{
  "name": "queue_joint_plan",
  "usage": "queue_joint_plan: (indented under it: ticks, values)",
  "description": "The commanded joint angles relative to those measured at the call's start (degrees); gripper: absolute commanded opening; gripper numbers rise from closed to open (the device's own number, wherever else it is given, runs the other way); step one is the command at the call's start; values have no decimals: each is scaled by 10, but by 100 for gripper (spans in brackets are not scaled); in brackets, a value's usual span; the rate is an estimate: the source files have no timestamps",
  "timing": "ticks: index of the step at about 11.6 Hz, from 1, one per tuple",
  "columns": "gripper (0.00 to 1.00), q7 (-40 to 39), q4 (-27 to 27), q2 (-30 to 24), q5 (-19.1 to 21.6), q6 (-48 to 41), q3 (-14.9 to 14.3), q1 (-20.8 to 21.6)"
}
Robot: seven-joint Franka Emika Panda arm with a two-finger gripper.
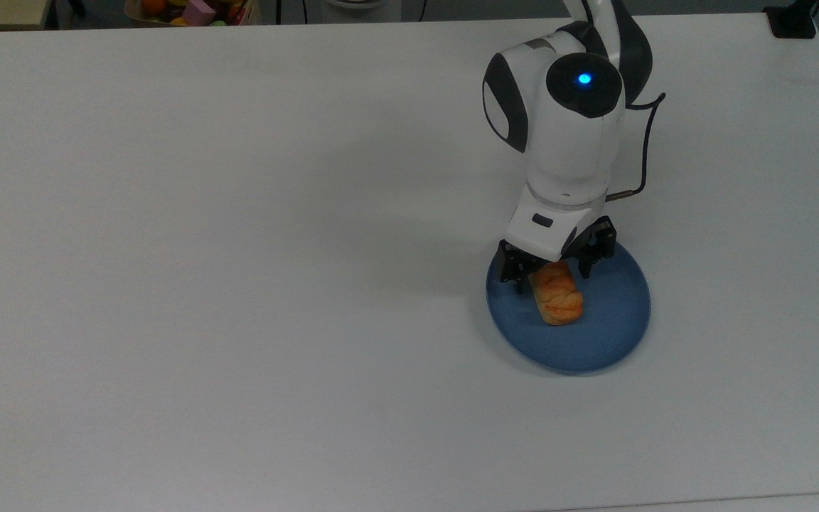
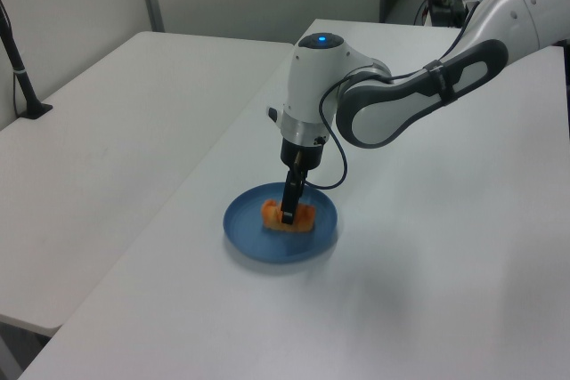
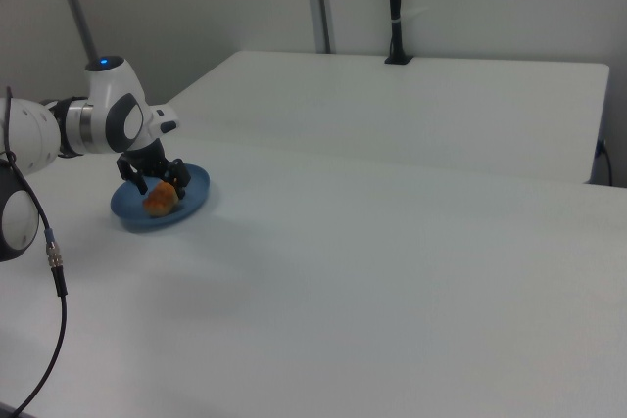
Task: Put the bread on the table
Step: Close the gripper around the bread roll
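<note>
A white robot arm's gripper (image 1: pixel 552 277) hangs over the bread (image 1: pixel 557 297), fingers spread apart on either side of the roll's far end. The bread lies on a round blue plate (image 1: pixel 616 320), which sits on the white table (image 1: pixel 239 284).

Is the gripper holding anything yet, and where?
Nothing yet. The open gripper straddles the bread's far end in the top view; the bread lies on the plate.
</note>
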Motion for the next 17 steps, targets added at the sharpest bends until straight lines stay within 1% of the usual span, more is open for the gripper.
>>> queue_joint_plan:
  ticks: [1,3,7,9,10,13,15,16,17]
  values:
    - [100,15,-11,-3,-14,13,-4,8]
    - [100,15,-11,-2,-19,12,-4,9]
    - [63,15,-12,-3,-21,12,-4,9]
    - [36,14,-12,-3,-21,12,-4,9]
    - [30,14,-12,-2,-21,12,-4,9]
    - [27,14,-12,-6,-21,5,-3,10]
    - [27,15,-25,-31,-23,2,-3,8]
    - [27,15,-29,-52,-22,-2,-3,5]
    - [27,15,-43,-79,-18,-30,-3,5]
